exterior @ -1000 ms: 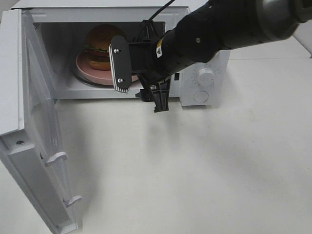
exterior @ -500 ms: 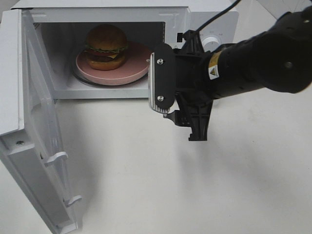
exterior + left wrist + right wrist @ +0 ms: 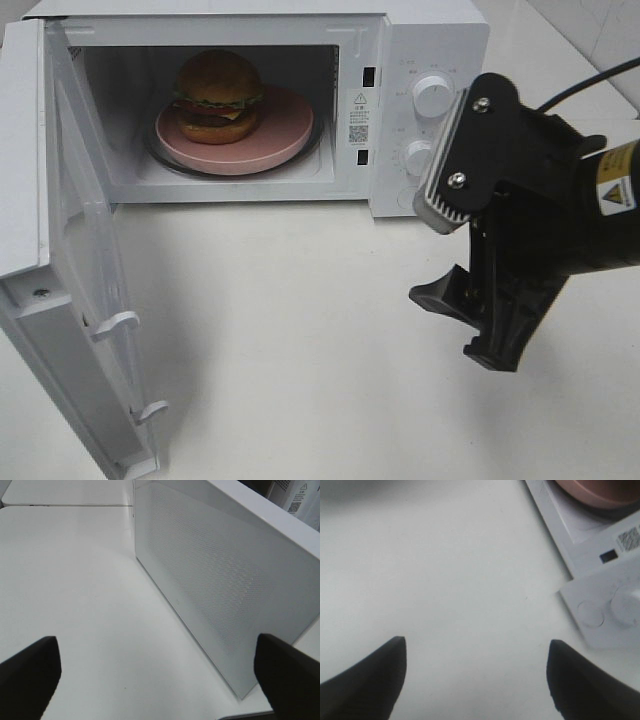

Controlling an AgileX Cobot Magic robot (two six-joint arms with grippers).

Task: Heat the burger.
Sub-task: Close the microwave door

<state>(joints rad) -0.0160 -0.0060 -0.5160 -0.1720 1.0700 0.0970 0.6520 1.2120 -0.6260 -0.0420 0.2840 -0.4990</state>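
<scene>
The left gripper (image 3: 155,680) faces the open microwave door (image 3: 70,250), jaws wide apart and empty. Inside the microwave (image 3: 420,60) — at 11 o'clock in the high view — the burger (image 3: 218,95) sits upright on the pink plate (image 3: 285,135), toward its 9 o'clock edge. At 4 o'clock the right gripper (image 3: 450,265) hangs over the table (image 3: 280,350) — jaws apart, holding nothing.

The right arm (image 3: 585,200) runs off the exterior view's right edge; the microwave door (image 3: 90,260) off its left. The sticker (image 3: 359,118) print is too small to read. The right wrist view cuts the pink plate (image 3: 600,490) to a blurred sliver; the left gripper (image 3: 156,647) shows only two fingertips
</scene>
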